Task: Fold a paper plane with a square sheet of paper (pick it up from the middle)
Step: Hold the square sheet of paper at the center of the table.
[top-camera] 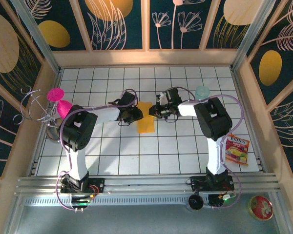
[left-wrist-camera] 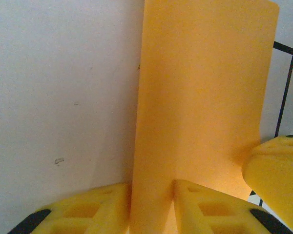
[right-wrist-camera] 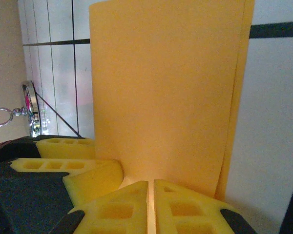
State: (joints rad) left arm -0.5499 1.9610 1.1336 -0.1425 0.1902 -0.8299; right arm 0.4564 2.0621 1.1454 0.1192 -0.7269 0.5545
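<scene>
The square sheet of paper point(top-camera: 146, 123) lies folded into an orange-yellow oblong on the white grid table, between the two grippers. My left gripper point(top-camera: 136, 116) is at its left edge. In the left wrist view the paper point(left-wrist-camera: 200, 87) runs away from the left gripper point(left-wrist-camera: 151, 187), whose jaws stand apart with a strip of the paper's edge in the gap. My right gripper point(top-camera: 157, 112) is at the sheet's right edge. Seen from the right wrist, the right gripper point(right-wrist-camera: 151, 187) is nearly shut at the paper point(right-wrist-camera: 166, 97), and a second layer shows along its right side.
A pale teal cup point(top-camera: 202, 92) stands behind the right arm. A red-and-yellow snack packet point(top-camera: 237, 150) lies at the right. A wire stand with a pink piece point(top-camera: 56, 100) is at the left wall. A round red tin point(top-camera: 261, 207) sits off the table's front right.
</scene>
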